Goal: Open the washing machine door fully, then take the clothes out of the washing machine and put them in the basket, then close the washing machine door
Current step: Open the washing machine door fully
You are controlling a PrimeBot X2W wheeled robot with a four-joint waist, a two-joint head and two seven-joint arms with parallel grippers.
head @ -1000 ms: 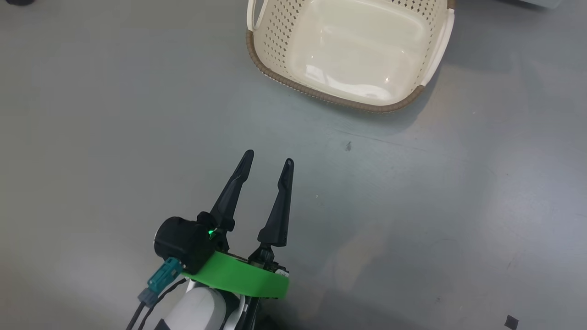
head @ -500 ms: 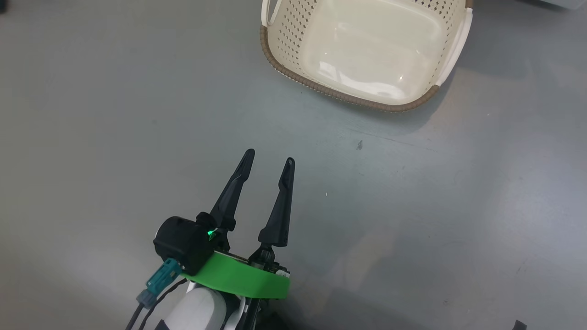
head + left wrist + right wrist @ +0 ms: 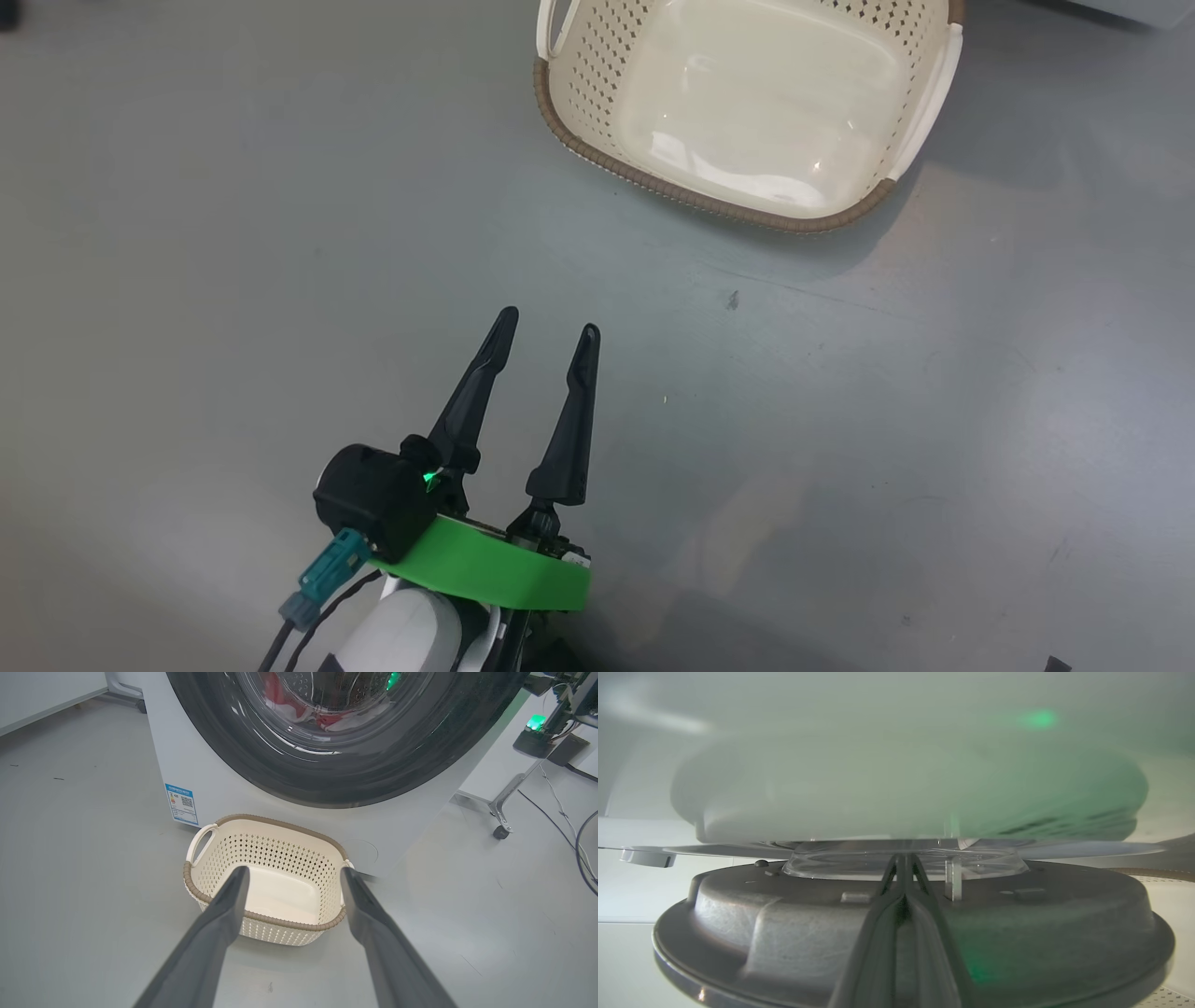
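In the head view, the left gripper (image 3: 546, 325) rises from the lower left-centre of the frame, its two dark fingers apart and holding nothing above the grey floor (image 3: 187, 280). The basket (image 3: 653, 189) sits at the upper right: cream, perforated, brown-rimmed and empty.

In the left wrist view, the same basket stands at centre frame, just before the white washing machine (image 3: 201, 756). The washing machine door (image 3: 243, 760) spans the top, a wide glossy black rim around clear glass. Red clothes (image 3: 327, 718) with white trim show through the glass. A blue label sticker (image 3: 181, 803) marks the machine's lower left.

In the right wrist view, the right gripper (image 3: 903, 857) has its fingers pressed together. Their tips lie against the door's grey moulded face and glass bowl; whether they touch it cannot be told.
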